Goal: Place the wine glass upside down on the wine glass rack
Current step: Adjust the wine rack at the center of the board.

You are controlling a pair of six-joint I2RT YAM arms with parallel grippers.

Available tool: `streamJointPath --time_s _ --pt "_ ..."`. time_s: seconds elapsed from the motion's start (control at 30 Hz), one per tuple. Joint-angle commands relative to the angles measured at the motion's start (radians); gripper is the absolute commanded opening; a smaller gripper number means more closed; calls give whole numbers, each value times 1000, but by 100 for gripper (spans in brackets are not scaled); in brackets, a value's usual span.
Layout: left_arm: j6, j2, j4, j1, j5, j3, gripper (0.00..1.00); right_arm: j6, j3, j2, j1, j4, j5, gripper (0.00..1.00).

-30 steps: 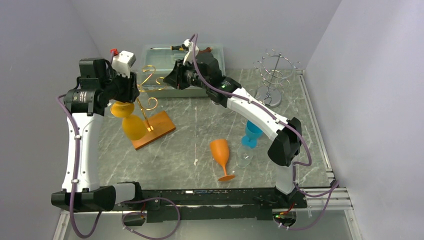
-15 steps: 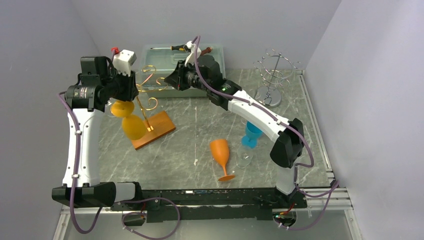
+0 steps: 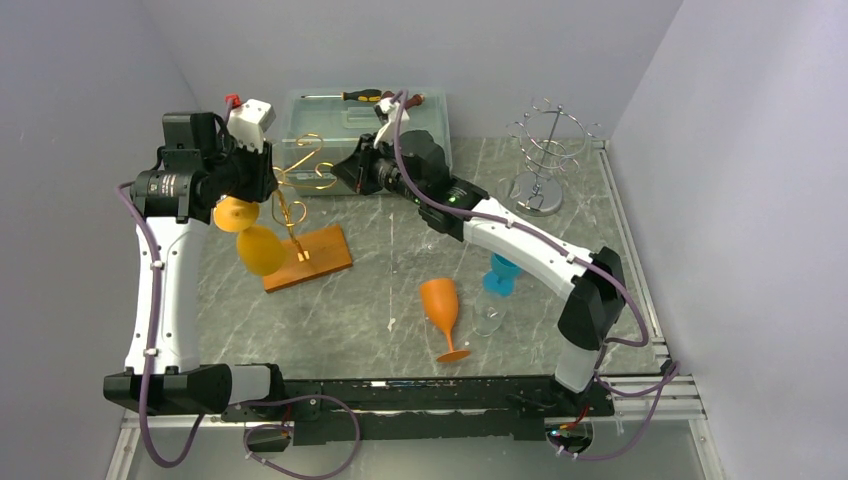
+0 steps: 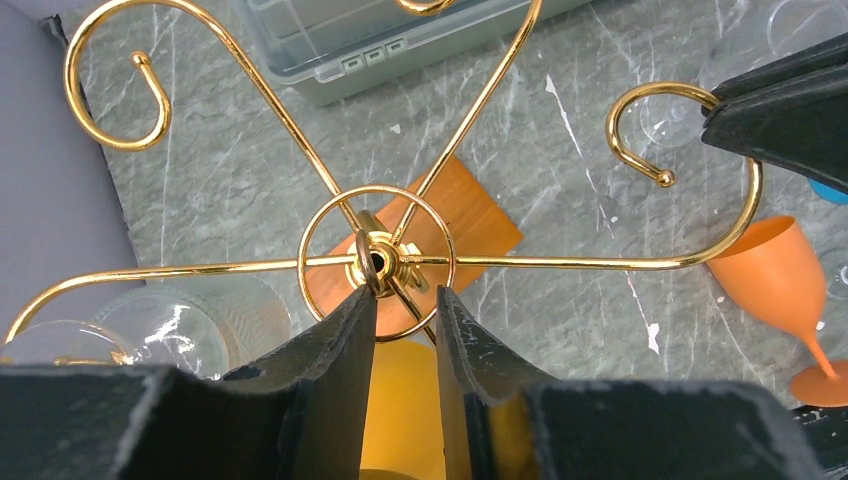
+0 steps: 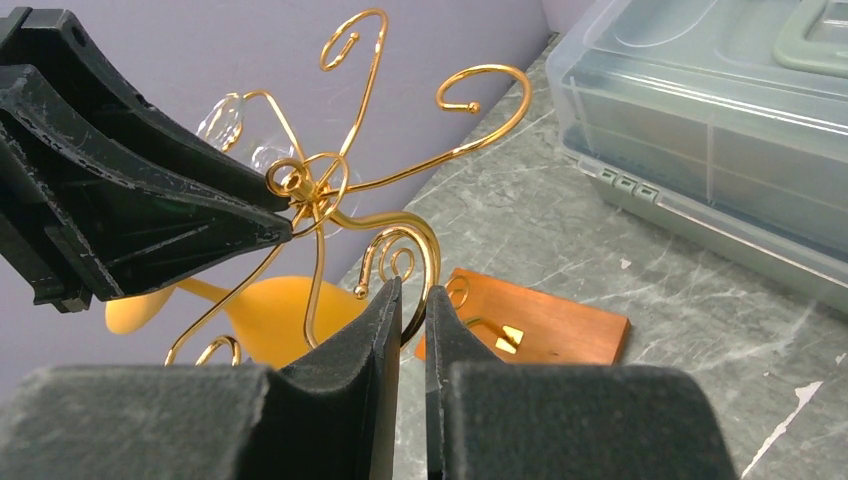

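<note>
The gold wire wine glass rack stands on its wooden base at the back left. A yellow wine glass hangs tilted under its arms, foot up and bowl down. My left gripper is partly open at the top hub. One wire arm runs between its fingers and the yellow glass shows below them. My right gripper is shut on a curled gold arm on the rack's right side. Beyond it I see the base and the yellow glass.
An orange glass lies on the table's middle, with a clear glass and a blue glass beside it. A silver wire stand is at the back right. A plastic box sits behind the rack. Clear glasses hang on the rack's left arms.
Both grippers have closed further. The rack has turned and shifted slightly left, its wooden base rotating on the table, and the yellow glass went with it.
</note>
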Motion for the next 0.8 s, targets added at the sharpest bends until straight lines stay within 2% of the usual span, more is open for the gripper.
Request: streamJointPath --time_s 0.0,0.17,0.63,0.77 --pt "57 29 78 11 -98 4 33 13 17 -20 71 -14 -130 0" --pt "69 46 66 22 -87 31 36 16 56 -3 82 -33 -131 0" --pt "93 19 43 24 -9 -14 34 24 -150 -111 138 30 -71 0" --pt "95 -8 36 24 30 -21 37 21 -149 -112 142 25 -63 0"
